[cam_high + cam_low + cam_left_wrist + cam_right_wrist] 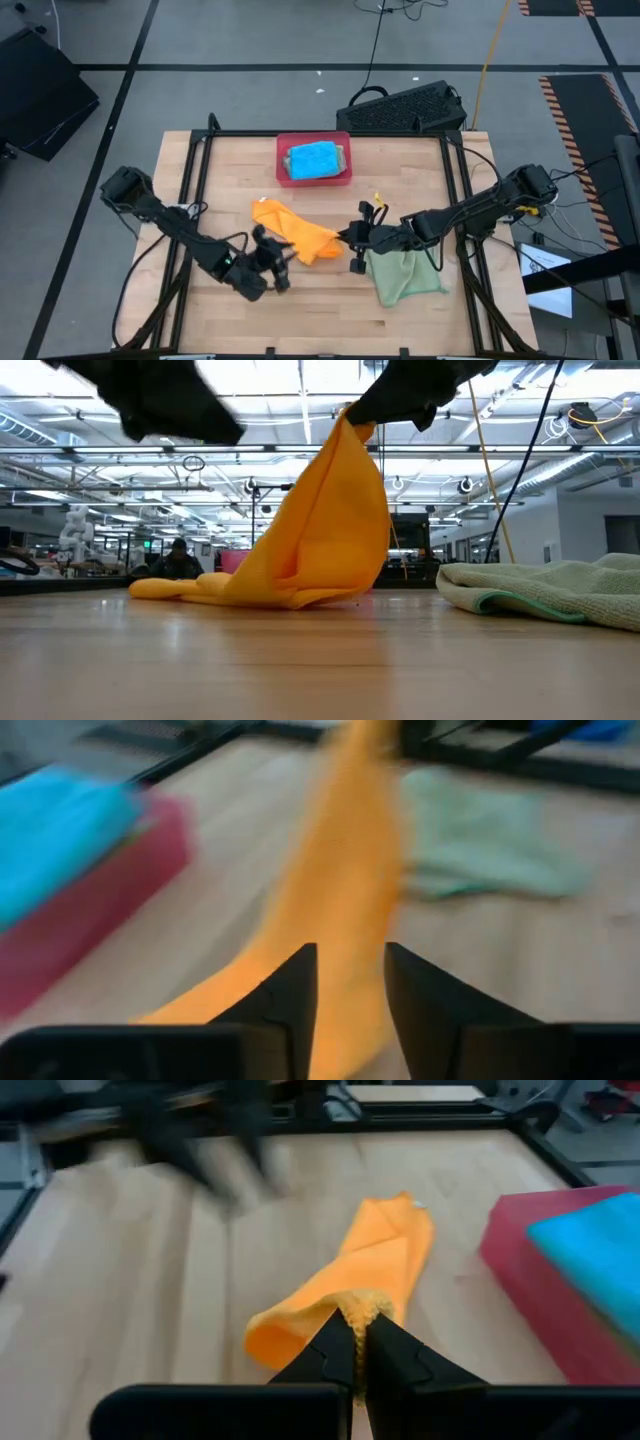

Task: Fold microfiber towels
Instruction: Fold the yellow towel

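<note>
Orange towel (295, 232), pale green towel (405, 277), bright blue towel (314, 159) in pink-red tray (284, 175).

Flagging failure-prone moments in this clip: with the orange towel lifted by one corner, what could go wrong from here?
1. The right gripper pinches only a small corner of the orange towel; it could slip out.
2. The left gripper is still clear of the hanging cloth and might clamp a bunched fold rather than an edge.
3. The green towel lies close by and could get dragged.

No readable text, label, brand, number or sign is found in any view. The marks in the room behind the worktop (320, 660) are too small to be read.
</note>
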Available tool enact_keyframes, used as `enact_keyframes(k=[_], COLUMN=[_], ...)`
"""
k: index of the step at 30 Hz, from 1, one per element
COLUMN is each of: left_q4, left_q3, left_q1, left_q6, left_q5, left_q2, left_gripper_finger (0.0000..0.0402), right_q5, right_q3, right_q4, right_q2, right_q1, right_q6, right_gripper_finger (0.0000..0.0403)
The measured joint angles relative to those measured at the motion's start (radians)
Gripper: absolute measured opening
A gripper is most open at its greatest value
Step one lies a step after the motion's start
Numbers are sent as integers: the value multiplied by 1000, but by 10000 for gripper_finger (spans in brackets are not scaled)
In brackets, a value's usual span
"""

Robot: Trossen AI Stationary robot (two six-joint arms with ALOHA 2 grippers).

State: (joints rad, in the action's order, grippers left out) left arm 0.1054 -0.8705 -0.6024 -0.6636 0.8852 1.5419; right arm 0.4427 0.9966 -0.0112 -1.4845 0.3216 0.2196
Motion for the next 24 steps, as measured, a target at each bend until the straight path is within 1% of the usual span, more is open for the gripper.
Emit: enact_keyframes(k=[2, 5, 9, 12, 15, 18, 20, 22, 24], left_q4=[-136, -241, -309, -346, -389, -462, -483, -474, -419], left_q3=[-2, -1, -1, -1, -1, 0, 0, 0, 0], left_q1=[-13, -24, -20, -6, 12, 34, 50, 65, 72], left_q6=[89, 155, 163, 122, 93, 137, 156, 146, 141], left_q5=[-3, 33, 50, 85, 127, 141, 142, 146, 158], left_q2=[41, 108, 223, 311, 379, 426, 438, 440, 435], left_gripper_finger=[139, 180, 227, 247, 252, 247, 241, 228, 204], right_q5=[2, 0, 0, 0, 1, 1, 2, 1, 1], right_q3=[0, 0, 0, 0, 0, 0, 0, 0, 0], right_q4=[-9, -18, -17, -18, -24, -24, -25, -24, -22], right_q2=[0, 0, 0, 0, 0, 0, 0, 0, 0], right_q1=[-13, -21, -21, -21, -25, -28, -28, -28, -20], right_q6=[-6, -15, -19, -19, -23, -18, -8, 1, 4], right_gripper_finger=[4, 4, 4, 4, 4, 4, 4, 4, 4])
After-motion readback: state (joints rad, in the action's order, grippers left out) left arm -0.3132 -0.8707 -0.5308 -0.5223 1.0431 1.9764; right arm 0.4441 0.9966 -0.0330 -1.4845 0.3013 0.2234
